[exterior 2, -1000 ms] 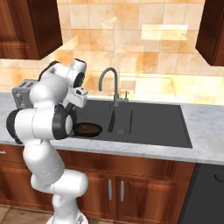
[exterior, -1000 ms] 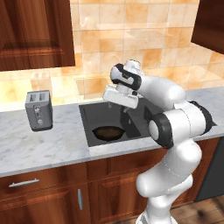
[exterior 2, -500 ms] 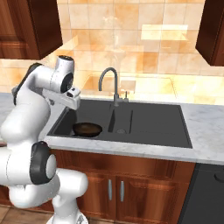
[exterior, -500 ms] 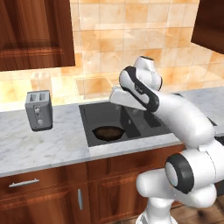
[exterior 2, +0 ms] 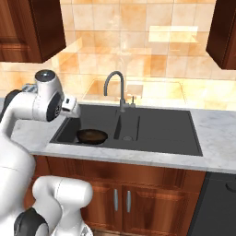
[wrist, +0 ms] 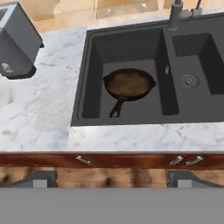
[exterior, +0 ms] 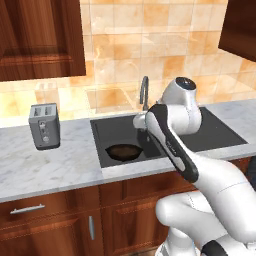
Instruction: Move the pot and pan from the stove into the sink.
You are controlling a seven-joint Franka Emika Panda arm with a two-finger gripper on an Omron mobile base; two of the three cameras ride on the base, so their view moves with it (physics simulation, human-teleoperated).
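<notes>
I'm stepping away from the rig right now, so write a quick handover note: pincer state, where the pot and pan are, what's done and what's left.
Pincer: open, holding nothing, raised above the front edge of the counter by the sink.
Pan: lying flat in the sink's left basin, handle pointing toward the cabinet front.
Pot and stove: not in these views, so the pot's place can't be confirmed.
Done: the pan is in the sink.
Left: find the pot, likely back at the stove, and bring it to the sink.
</notes>
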